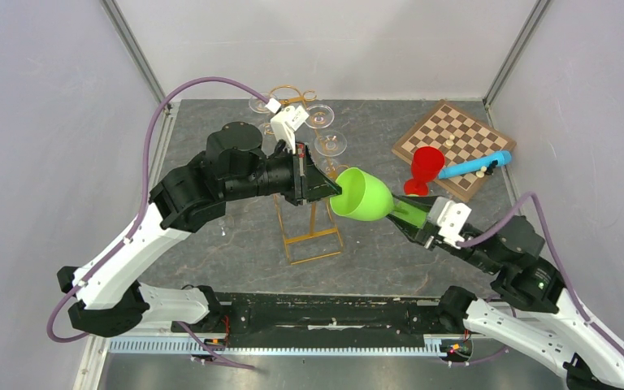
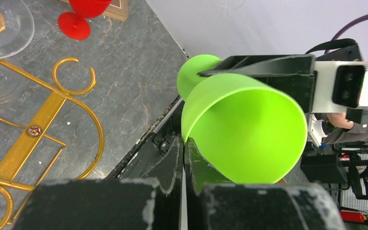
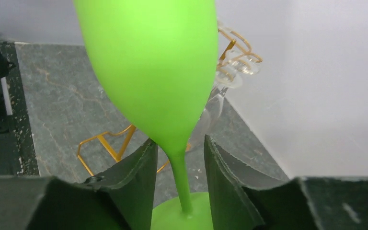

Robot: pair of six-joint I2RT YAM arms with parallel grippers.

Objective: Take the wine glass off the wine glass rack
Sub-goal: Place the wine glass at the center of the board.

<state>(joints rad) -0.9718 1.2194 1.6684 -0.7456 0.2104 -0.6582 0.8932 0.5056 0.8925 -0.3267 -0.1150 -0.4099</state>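
Observation:
A lime-green wine glass (image 1: 361, 195) hangs tilted in the air between both arms, just right of the gold wire wine glass rack (image 1: 313, 234). My left gripper (image 1: 329, 188) is shut on the glass's rim (image 2: 188, 139). My right gripper (image 1: 410, 215) is open, with its fingers (image 3: 139, 167) on either side of the thin green stem (image 3: 181, 177), a gap on each side and the foot near the palm. Clear wine glasses (image 1: 331, 145) still hang from the rack's top hooks. The rack's curled hooks show in the left wrist view (image 2: 43, 120).
A chessboard (image 1: 453, 146) lies at the back right with a red wine glass (image 1: 425, 166) beside it and a blue tool (image 1: 475, 166) on it. The red glass also shows in the left wrist view (image 2: 79, 19). Grey walls close in the table on three sides.

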